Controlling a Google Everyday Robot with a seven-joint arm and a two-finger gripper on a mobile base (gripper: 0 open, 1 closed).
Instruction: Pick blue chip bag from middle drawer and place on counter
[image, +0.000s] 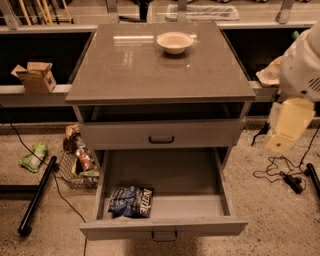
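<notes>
The blue chip bag (131, 201) lies flat in the front left of the open middle drawer (205, 207), which is pulled out towards me. The matching drawer above (161, 134) is closed. The counter (150, 70) is the glossy grey-brown top of the cabinet. My arm hangs at the right edge of the view, beside the cabinet. My gripper (286, 127) is its pale lower end, level with the upper drawer, well right of and above the bag. It holds nothing that I can see.
A white bowl (174, 42) stands at the back of the counter. A cardboard box (35, 76) sits on the left ledge. A wire basket (75, 167), a green packet (33, 156) and a black pole (36, 197) lie on the floor left. Cables (285, 175) lie right.
</notes>
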